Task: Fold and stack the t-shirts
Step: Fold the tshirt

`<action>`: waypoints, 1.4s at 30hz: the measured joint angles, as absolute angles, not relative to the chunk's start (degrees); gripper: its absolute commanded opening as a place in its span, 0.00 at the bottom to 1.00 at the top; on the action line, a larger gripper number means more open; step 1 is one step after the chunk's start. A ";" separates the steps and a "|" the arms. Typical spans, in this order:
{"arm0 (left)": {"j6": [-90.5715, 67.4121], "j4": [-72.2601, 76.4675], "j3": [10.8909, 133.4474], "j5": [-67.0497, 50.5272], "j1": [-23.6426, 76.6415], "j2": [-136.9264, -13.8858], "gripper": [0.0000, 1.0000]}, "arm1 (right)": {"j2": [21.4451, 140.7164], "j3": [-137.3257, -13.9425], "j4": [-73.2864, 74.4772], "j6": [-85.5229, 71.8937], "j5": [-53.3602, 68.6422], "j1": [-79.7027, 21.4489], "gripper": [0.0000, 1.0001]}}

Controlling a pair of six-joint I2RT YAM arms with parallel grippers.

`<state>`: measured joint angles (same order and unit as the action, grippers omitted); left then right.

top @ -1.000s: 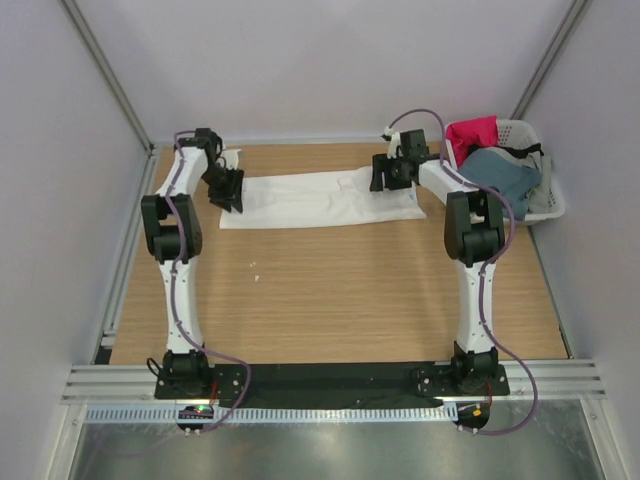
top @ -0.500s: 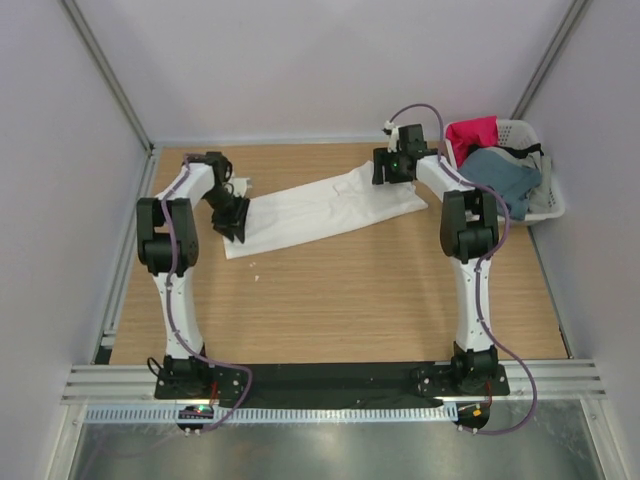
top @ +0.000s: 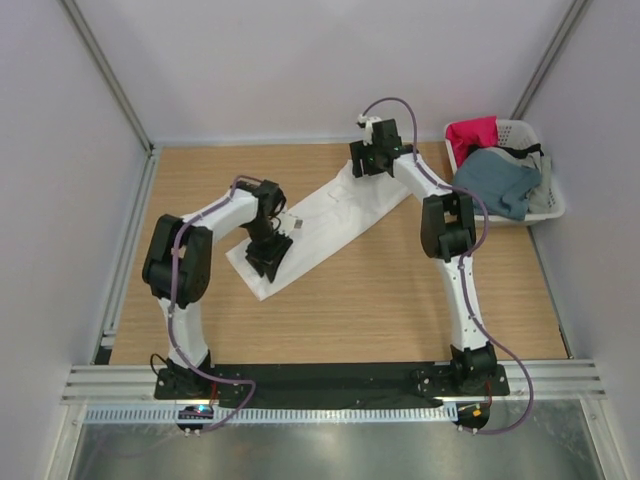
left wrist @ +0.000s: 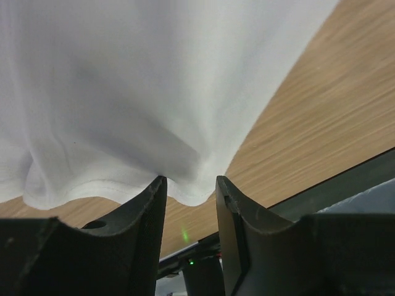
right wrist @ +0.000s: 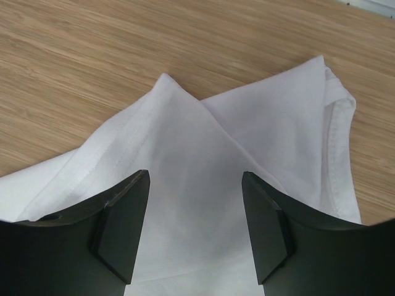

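Note:
The white t-shirt [top: 325,215] lies folded into a long strip, running diagonally across the table. My left gripper [top: 268,256] is over its near left end. In the left wrist view the shirt [left wrist: 123,92] bunches at the left gripper [left wrist: 190,179], whose jaws are apart; the hem touches both tips and bare wood shows between them. My right gripper [top: 366,163] stands at the far right end. In the right wrist view the right gripper [right wrist: 196,176] is open, straddling a flat corner of the shirt [right wrist: 203,135]. A slate blue t-shirt [top: 495,180] and a red-pink one [top: 472,132] lie in the basket.
The white slotted basket [top: 556,205] sits at the table's far right edge, beside the right arm. Grey walls close in the back and both sides. The arm bases and a black strip [top: 330,378] line the near edge.
My left gripper swept toward the near centre and the shirt's left end went with it, turning the shirt from crosswise to diagonal. My right gripper shifted a little left and back.

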<state>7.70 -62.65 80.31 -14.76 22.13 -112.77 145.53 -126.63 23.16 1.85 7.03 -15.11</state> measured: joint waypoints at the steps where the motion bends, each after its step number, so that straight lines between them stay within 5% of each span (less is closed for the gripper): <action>1: 7.73 -62.70 80.34 -14.61 22.92 -111.53 0.40 | 145.45 -126.87 23.16 2.07 6.52 -15.35 0.68; 9: 9.72 -64.95 86.04 -10.39 23.11 -103.33 0.40 | 134.32 -118.58 24.01 2.63 3.53 -15.46 0.68; 19: 16.78 -58.24 85.25 -0.82 23.11 -107.63 0.39 | 113.97 -95.79 22.57 -6.52 7.44 -11.03 0.68; 29: 19.05 -54.85 85.03 1.98 23.11 -115.02 0.38 | 116.84 -89.21 22.37 -8.32 9.39 -10.85 0.68; 42: 17.37 -54.76 79.11 2.59 25.67 -113.93 0.38 | 128.49 -98.87 20.60 -7.68 9.76 -10.85 0.68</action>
<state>17.37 -54.76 79.11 2.59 25.67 -113.93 128.49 -98.87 20.60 -7.68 9.76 -10.85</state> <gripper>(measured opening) 0.380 0.679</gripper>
